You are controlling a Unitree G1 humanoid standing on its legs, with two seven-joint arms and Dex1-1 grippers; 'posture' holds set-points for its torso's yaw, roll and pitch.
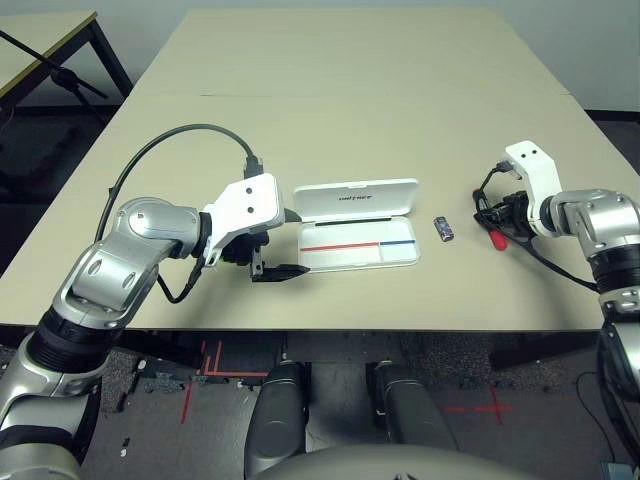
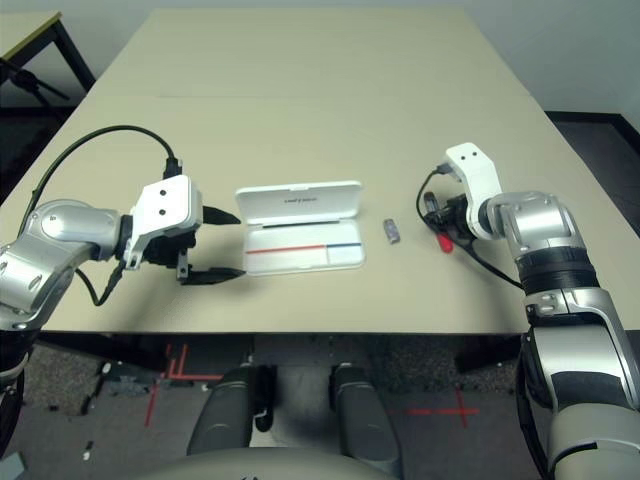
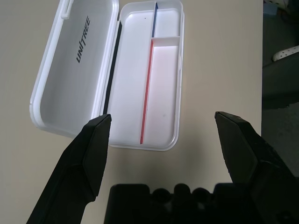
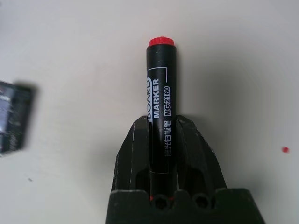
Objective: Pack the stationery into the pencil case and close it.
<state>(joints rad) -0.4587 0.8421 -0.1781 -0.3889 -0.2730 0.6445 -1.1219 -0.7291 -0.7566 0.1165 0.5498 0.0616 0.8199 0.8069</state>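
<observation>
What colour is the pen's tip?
Red, on the black marker, clearest in the right wrist view.

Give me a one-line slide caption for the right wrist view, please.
The right gripper clamps a black board marker with a red end over the table, a small dark block lying nearby.

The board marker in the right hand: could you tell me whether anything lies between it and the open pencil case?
Only the small dark block lies on the table between the board marker and the pencil case; lifting over should clear it.
</observation>
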